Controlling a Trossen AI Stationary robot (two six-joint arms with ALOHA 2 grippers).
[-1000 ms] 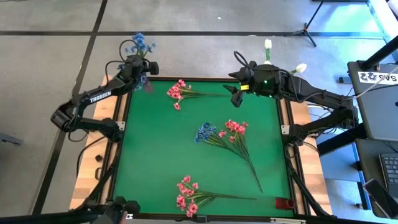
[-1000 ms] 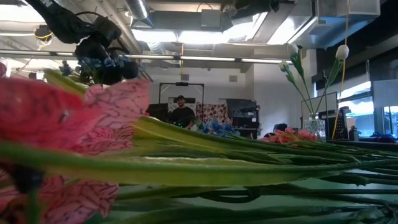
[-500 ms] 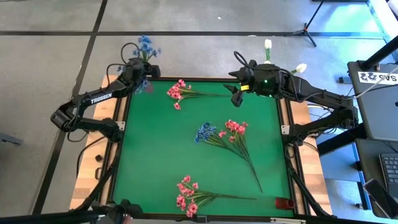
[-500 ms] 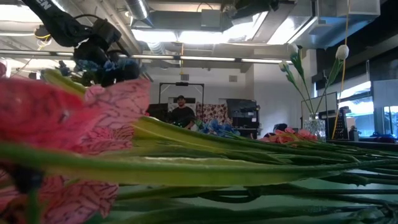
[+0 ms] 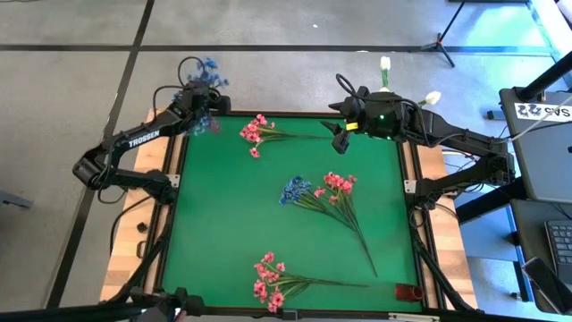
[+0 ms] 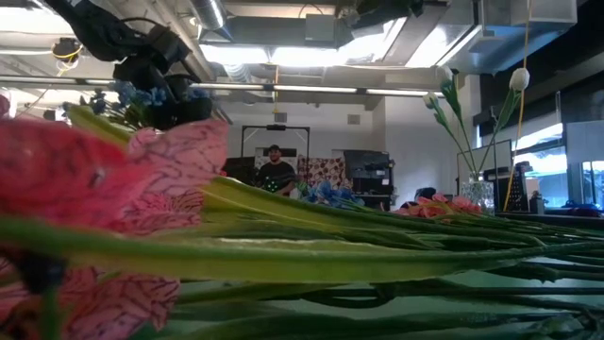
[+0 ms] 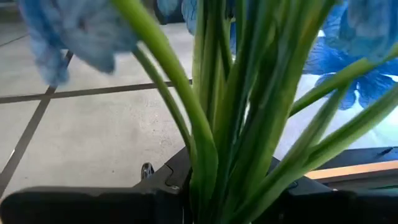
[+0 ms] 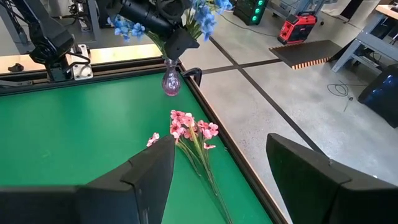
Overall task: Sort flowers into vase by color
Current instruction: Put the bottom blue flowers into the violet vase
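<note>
A: We take the green felt-covered table (image 5: 232, 233) first. On it lie three pink clustered sprays (image 5: 259, 134) and one loose blue spray (image 5: 293, 189), all still unsorted.

B: At its far left corner we see the small clear glass vase (image 8: 170, 81), with the blue-bloomed spray on green stems (image 8: 205, 15) now standing in it.

A: What changed within the last second?

B: We judge that the left gripper (image 5: 198, 105) went from clamped on those stems to part-open; whether it has let go fully we cannot tell.

A: So one blue spray is placed.

B: The right gripper (image 5: 340, 136) waits part-open, empty, near the far pink spray.
</note>
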